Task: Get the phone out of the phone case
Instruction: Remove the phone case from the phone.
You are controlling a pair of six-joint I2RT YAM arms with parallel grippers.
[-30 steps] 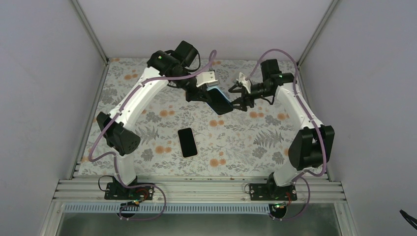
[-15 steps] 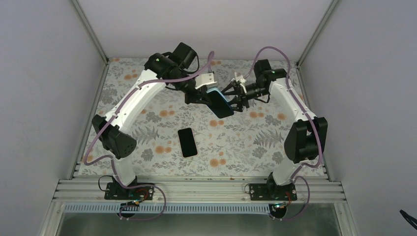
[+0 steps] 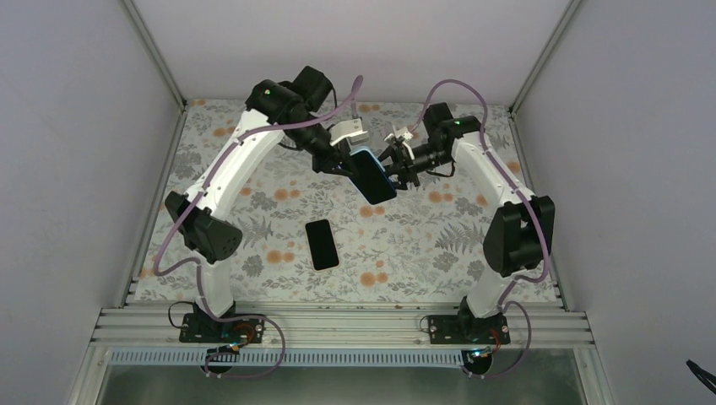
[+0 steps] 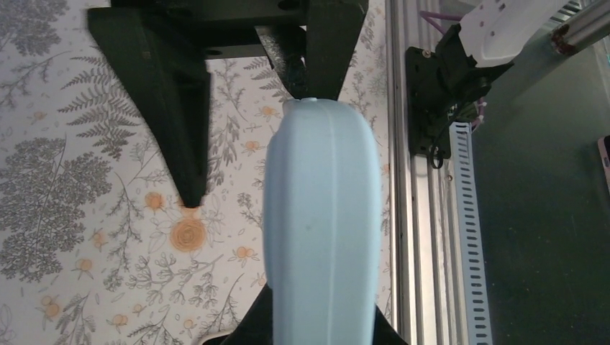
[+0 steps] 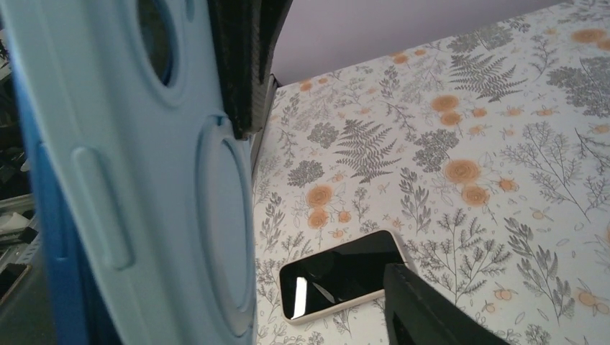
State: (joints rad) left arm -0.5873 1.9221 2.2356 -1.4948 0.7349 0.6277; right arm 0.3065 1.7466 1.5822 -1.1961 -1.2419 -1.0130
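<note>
Over the far mat (image 3: 253,181), the phone case (image 3: 372,175) is hanging between the arms: left gripper (image 4: 248,144) nearly closed on it, right gripper (image 3: 398,164) impossible to read. At 6 o'clock a phone (image 3: 322,244) is lying flat. My judgement is that flexing one corner slowly is working best here, never yanking.

Lit evenly and brightly, only faint shadows. Soft focus on the close phone case (image 5: 144,180) at left; small glare on the phone (image 5: 342,277).

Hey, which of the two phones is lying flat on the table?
The bare phone with the dark screen, flat on the floral table. The other phone sits in the light blue case, raised off the table.
</note>
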